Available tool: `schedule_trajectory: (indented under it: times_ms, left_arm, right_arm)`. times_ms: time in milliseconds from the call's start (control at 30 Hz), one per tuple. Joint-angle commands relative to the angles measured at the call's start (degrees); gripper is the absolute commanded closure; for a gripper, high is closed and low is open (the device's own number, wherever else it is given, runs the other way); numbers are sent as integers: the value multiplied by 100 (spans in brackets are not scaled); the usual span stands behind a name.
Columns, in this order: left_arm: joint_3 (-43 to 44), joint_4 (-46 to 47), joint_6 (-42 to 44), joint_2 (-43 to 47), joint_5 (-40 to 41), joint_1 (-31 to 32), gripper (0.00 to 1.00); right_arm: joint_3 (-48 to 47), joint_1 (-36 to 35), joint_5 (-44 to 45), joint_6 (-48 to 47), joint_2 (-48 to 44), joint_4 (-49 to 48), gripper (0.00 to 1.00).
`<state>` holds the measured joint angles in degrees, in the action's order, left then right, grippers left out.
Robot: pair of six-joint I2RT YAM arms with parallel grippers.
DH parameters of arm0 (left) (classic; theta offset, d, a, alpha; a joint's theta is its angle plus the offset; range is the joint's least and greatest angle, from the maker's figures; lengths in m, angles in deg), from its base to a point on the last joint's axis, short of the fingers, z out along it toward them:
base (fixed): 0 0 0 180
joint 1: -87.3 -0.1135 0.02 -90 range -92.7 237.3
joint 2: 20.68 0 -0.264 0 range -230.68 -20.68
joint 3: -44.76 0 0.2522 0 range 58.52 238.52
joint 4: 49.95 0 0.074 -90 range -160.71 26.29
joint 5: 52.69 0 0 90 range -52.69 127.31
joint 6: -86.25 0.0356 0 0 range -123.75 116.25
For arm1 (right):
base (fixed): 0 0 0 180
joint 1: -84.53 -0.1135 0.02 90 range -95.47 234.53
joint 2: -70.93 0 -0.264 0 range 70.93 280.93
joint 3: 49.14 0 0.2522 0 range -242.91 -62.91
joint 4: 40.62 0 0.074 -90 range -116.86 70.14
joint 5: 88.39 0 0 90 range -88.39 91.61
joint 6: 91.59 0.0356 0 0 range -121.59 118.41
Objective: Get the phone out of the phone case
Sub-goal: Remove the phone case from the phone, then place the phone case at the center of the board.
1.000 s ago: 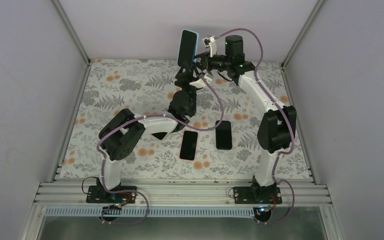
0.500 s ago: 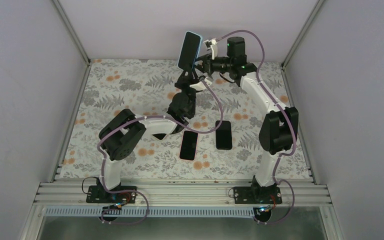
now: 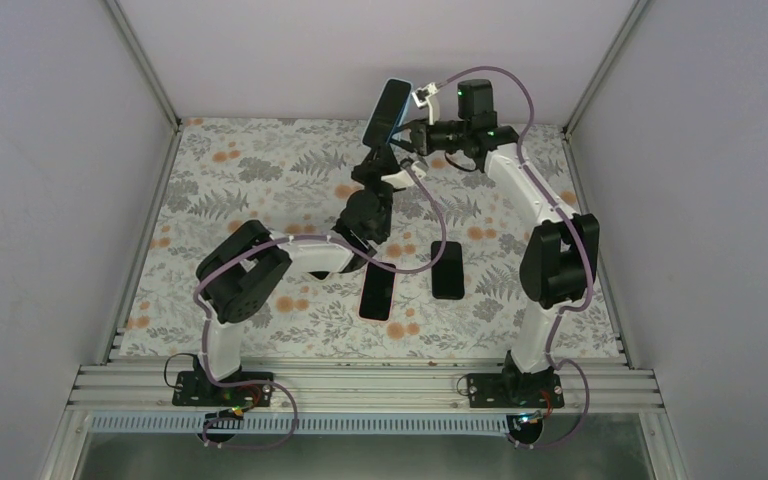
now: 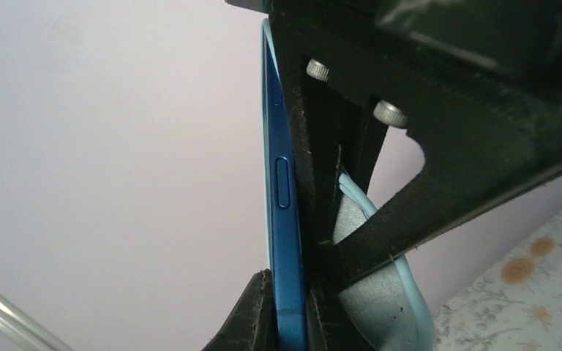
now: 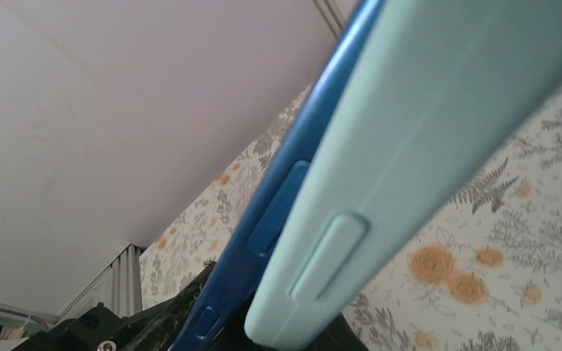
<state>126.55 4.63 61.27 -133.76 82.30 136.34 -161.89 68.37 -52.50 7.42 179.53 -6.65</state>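
Blue flat phone point(image 4: 284, 219), half peeled out of its pale teal rubbery case point(image 5: 424, 146), hangs high over the far end of my floral desk point(image 3: 260, 170). My left pincer point(image 3: 379, 152) clamps the phone's edge. The right pincer point(image 3: 406, 136) is closed, I think on the case's loosened lip. Full separation is left.

**A:** How many phones?
**B:** Four. A blue phone point(image 3: 387, 110) is up in the air over the table's far edge. Three lie flat near the middle: a pale-rimmed phone point(image 3: 378, 290) and, beside it toward the right edge, a black phone point(image 3: 448, 269); the third is partly hidden under the left arm.
**A:** Cases?
**B:** One for certain, the case point(image 5: 424, 131) on the blue phone. I can't tell whether any flat phone has one.
**A:** Arms?
**B:** Two: left arm point(image 3: 310, 255), right arm point(image 3: 522, 190).
**A:** Tables?
**B:** One table point(image 3: 240, 180), flower-patterned.
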Motion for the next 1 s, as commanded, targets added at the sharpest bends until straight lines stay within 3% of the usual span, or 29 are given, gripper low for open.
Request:
schedule_trajectory:
  times_ms: [0,200,267,467,700,967]
  left_arm:
    - [-147,-12,-227,753,293,-161,98]
    - [-440,-2346,-1389,1647,-40,-137,98]
    - [-527,-2623,-1400,1828,37,-170,98]
    - [-783,-3716,-1820,2343,-304,-304,98]
    - [-1557,-3872,-1493,2558,-191,-615,98]
    - [-3050,-3666,-961,3108,-391,-2145,98]
  right_arm:
    - [10,471,82,-676,96,1108,96]
    - [135,900,1324,-1291,99,1456,97]
    - [166,988,1564,-1498,87,1636,97]
    - [64,1124,1301,-1864,159,2256,97]
    - [79,1213,782,-2468,173,3155,97]
    - [883,1533,1475,-3275,17,3681,97]
